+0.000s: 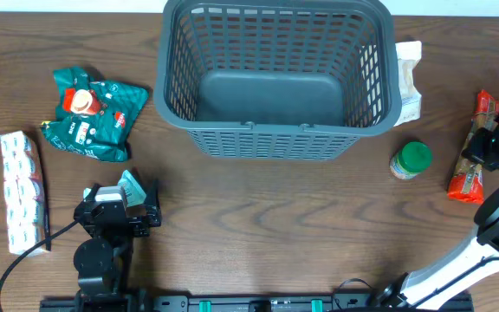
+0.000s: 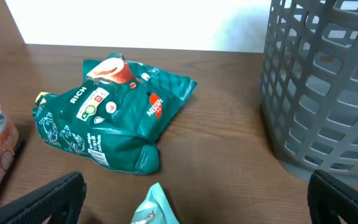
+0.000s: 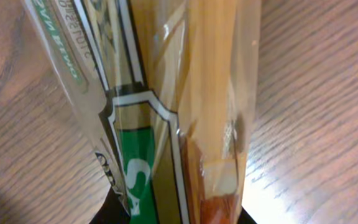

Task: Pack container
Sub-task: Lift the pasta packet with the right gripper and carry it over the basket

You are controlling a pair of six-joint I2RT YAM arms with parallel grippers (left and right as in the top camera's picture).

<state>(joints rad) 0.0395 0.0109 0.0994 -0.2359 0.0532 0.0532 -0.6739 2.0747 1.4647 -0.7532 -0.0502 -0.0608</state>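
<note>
Container: large dark grey basket with lattice walls, solid floor and thick rim. It stands upright at the far middle of the table with nothing in it. Handling, by my reckoning: light for its bulk and stiff, and apt to slide on the wood if knocked. The best hold is the rim of a long wall, one finger inside and one outside; the slots offer a second purchase. I judge it need not be lifted at all, since the goods go to it.

White packet: just beside the container's right wall, partly hidden by it.

Jar: green lid, upright, near the container's front right corner but apart from it.

Spaghetti pack: long, clear film, at the right edge of the table. My right gripper is closed on it, and the pack fills my wrist view. Whether it is lifted off the wood I cannot tell. Contents likely brittle.

Coffee pouch: green, crumpled, soft, well apart to the container's left.

Tissue pack: at the far left edge.

Sachet: small, teal, lying on the table below my left gripper, which stands wide open and holds nothing.
</note>
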